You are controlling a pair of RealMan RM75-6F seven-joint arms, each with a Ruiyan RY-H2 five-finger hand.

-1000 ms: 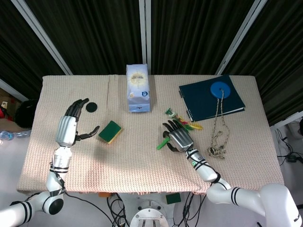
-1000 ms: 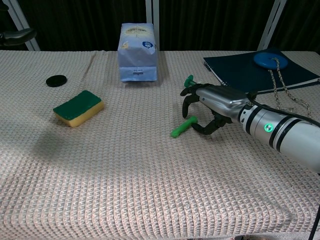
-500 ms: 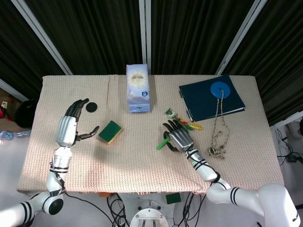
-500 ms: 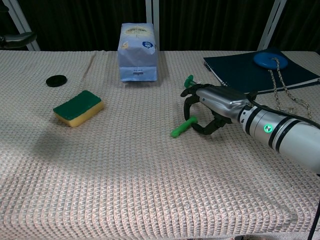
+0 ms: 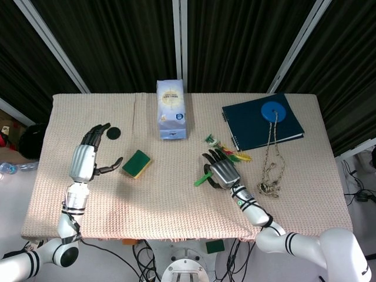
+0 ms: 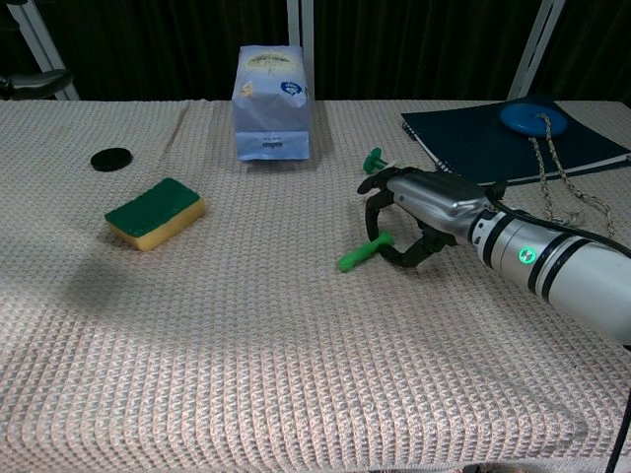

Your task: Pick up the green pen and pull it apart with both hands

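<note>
The green pen lies on the woven cloth right of centre, its left end pointing toward the table's front; it also shows as a short green stick in the head view. My right hand arches over the pen's right end, fingers and thumb curled around it, palm down. The part of the pen under the hand is hidden. My left hand hovers over the table's left side with fingers spread, holding nothing, far from the pen.
A green-and-yellow sponge and a black disc lie at the left. A blue-white carton stands at back centre. A dark notebook with a blue disc and chain is at the right; small coloured items sit behind my right hand.
My right hand's fingers have curled a little tighter around the pen's end, and the pen has shifted slightly. The left hand has stayed put.
</note>
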